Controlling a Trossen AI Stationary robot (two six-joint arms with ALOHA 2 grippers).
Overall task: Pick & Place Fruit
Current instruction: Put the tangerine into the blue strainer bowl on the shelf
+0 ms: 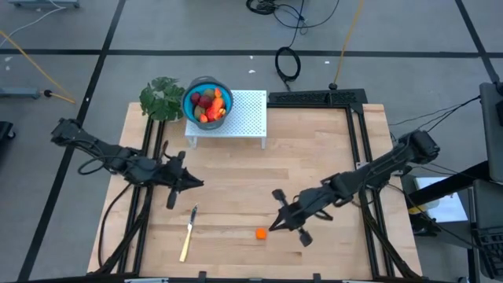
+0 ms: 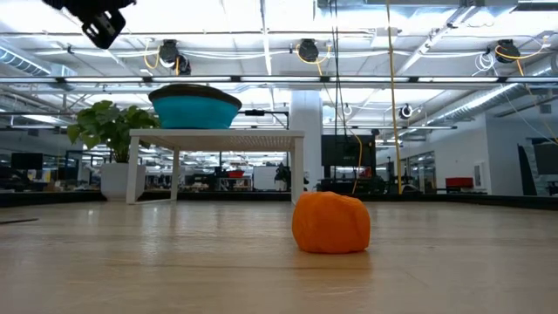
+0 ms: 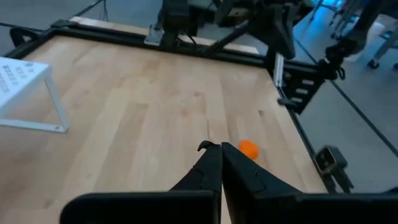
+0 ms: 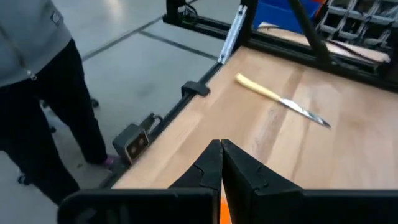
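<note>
A: Reaching in from the table's right side, the right arm is raised and stretched, its right gripper with fingers pressed together and holding nothing, well above the small orange fruit piece.

B: Does it touch the piece?

A: In the high view the tip appears just next to it, but is too high to touch it. In the right wrist view a sliver of orange shows under the closed fingers. In the low view the piece rests alone on the wood.

B: And the other arm?

A: The left arm comes from the table's left edge, bent at the elbow; the left gripper points toward the table's middle, fingers shut and empty, well apart from the orange piece. The left wrist view shows that piece beyond its closed tips.

B: Where is the remaining fruit?

A: Piled in the blue bowl, red and orange pieces together, on the white perforated stand at the table's far edge. A green leafy plant stands just beside the bowl.

B: Anything lying near the orange piece?

A: A yellow-handled knife lies on the wood to the left gripper's near side, apart from the piece with bare wood between. In the right wrist view a person in a grey top and dark trousers stands on the floor beyond the table's edge.
</note>
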